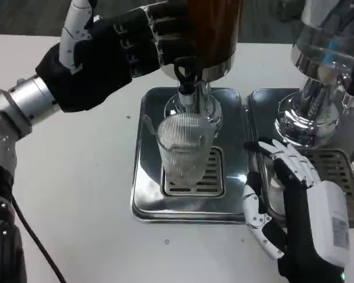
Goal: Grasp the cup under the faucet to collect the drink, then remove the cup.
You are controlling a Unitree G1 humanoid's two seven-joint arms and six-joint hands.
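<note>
A clear ribbed cup (186, 150) stands upright on the grate of the left steel drip tray (143, 194), directly below the faucet (187, 88) of the brown drink dispenser (212, 29). I cannot see whether any liquid is in it. My left hand (115, 50), in black, reaches in from the upper left, and its fingers (165, 41) lie against the dispenser's base just above the black tap handle (185, 72); their tips blend into the dark body. My right hand (295, 206) hovers to the right of the cup with fingers spread, apart from it and holding nothing.
A second dispenser with a chrome base (310, 112) stands on its own drip tray (348, 171) at the right, close behind my right hand. White table (82, 194) stretches to the left and front of the trays.
</note>
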